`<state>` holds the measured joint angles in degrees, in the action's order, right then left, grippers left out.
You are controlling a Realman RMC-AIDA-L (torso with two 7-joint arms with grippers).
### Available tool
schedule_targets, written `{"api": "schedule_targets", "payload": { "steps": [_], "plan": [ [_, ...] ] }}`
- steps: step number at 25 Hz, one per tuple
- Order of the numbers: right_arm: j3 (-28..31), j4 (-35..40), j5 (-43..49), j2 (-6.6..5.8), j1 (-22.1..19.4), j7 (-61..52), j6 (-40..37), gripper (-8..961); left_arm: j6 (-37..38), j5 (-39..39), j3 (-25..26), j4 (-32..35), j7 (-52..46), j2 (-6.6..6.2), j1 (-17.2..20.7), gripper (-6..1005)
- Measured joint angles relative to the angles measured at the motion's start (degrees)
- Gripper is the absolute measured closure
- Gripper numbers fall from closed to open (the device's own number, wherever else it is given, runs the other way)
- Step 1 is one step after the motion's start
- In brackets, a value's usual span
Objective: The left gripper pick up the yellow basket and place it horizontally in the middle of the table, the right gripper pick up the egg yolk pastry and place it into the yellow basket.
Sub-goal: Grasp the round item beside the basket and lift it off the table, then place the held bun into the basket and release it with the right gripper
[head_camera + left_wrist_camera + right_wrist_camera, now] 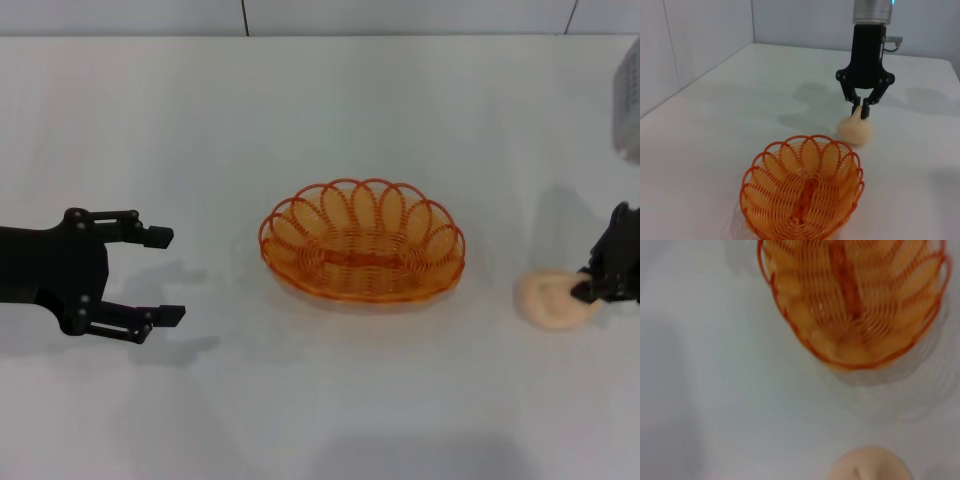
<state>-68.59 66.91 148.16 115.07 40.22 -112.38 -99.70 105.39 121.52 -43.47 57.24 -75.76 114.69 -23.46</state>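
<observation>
While the table (320, 110) lay white under everything, your yellow basket (362, 254) sat lengthwise at its middle, holding nothing. Your left gripper (166, 275) hovered well to its left, fingers spread wide and holding nothing. Your right gripper (861, 109) had its fingertips pinched nearly closed onto the top of the egg yolk pastry (854, 130), held just above the table right of the basket.

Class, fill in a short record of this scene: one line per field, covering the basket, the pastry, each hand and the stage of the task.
basket: upright, mid-table, empty
pastry: held just above the table, to the robot's right of the basket
left hand: open, apart from the basket on its left side
right hand: fingers closed on the pastry's top
stage: basket placed; pastry not yet in it
</observation>
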Motion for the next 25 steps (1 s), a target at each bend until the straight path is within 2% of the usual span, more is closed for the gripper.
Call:
{"api": "schedule_targets", "payload": {
  "steps": [6,9,13,19,25],
  "plan": [
    [8.6,7.4,-4.7,-0.17,-0.4,2.1,-7.5,885,0.4,-0.2,0.0,0.4,0.2,0.0,0.4,124],
    [10.0,9.1,-7.9,-0.15,-0.2,2.1,-8.8,901,1.2,-0.4,0.1,1.2,0.6,0.19,1.1,124],
    [9.8,10.9,-12.7,0.16,-0.2,1.6,-8.6,910,1.4,-0.7,0.4,3.8,1.1,1.62,2.8,124],
    [6.5,10.8,-21.5,0.45,-0.1,-0.3,-3.4,914,1.1,-0.4,0.2,5.3,1.1,3.05,4.5,124],
    [-4.4,8.2,-24.5,0.82,-0.5,-2.9,9.0,916,0.7,-0.3,0.3,5.2,1.2,3.18,4.7,124]
  ]
}}
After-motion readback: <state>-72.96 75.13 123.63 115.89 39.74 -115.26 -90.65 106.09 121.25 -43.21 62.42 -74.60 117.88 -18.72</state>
